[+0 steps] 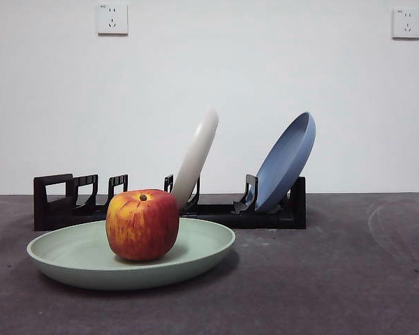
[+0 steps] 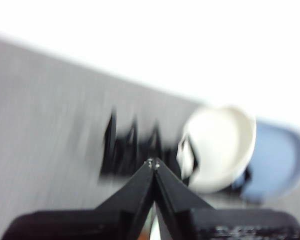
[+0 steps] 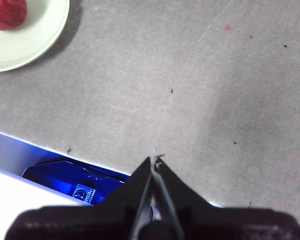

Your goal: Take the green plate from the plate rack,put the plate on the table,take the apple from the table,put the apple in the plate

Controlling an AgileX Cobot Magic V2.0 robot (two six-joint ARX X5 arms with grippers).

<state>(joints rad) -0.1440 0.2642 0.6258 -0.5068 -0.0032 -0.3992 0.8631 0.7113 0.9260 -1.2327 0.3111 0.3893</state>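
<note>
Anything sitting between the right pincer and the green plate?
No. The right wrist view shows only bare table between the right pincer, shut, and the green plate holding the apple.

There are 3 plates: 1 green plate (image 1: 195,244) flat on the table (image 1: 335,279), and 1 white plate (image 1: 197,155) and 1 blue plate (image 1: 288,160) leaning in the 1 rack (image 1: 63,202). There is 1 apple (image 1: 142,224), sitting in the green plate. 2 wall sockets (image 1: 112,19) show on the wall behind, and 2 grippers appear, the left (image 2: 153,162) and the right (image 3: 154,159), 1 in each wrist view.
</note>
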